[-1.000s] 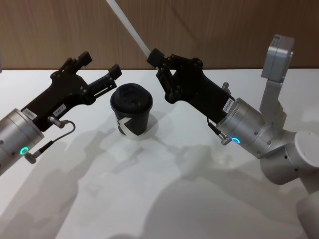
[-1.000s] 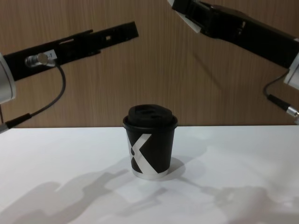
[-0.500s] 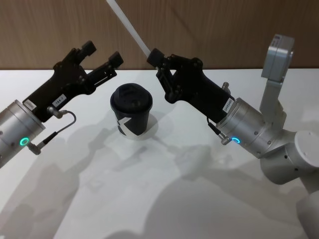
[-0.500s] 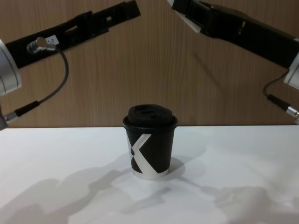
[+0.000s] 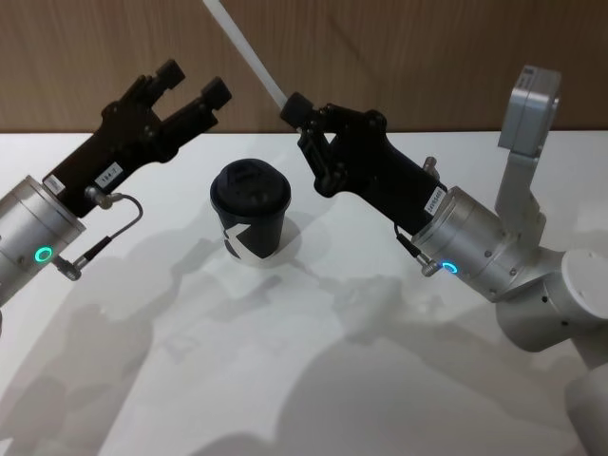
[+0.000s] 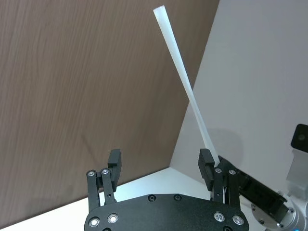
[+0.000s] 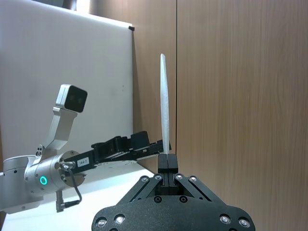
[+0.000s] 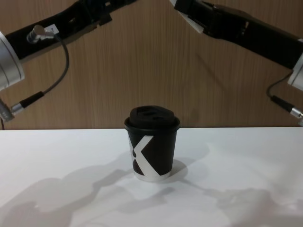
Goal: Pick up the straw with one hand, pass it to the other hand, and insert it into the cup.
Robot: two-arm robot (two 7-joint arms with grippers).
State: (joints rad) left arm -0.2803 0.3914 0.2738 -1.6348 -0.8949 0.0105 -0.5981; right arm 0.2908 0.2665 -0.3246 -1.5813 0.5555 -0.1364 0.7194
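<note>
The straw (image 5: 249, 55) slants up and to the left above the table, its lower end pinched in my shut right gripper (image 5: 291, 106), which hangs behind and right of the cup (image 5: 251, 213). The cup, black with a domed lid and a white mark, stands upright mid-table, as the chest view (image 8: 152, 144) also shows. My left gripper (image 5: 194, 82) is open, raised behind and left of the cup, a short way left of the straw. In the left wrist view the straw (image 6: 185, 84) rises past one fingertip (image 6: 207, 163) of the open left gripper (image 6: 161, 164). The right wrist view shows the straw (image 7: 165, 113) clamped upright in the right gripper (image 7: 168, 160).
The white table (image 5: 285, 361) runs back to a brown wooden wall (image 5: 418, 47). The cup is the sole object standing on it. The right arm's grey and white links (image 5: 527, 123) rise at the right edge. A cable (image 8: 57, 80) loops under the left wrist.
My left gripper has risen and swung back toward the straw, still open. The right gripper, the straw and the cup have not moved.
</note>
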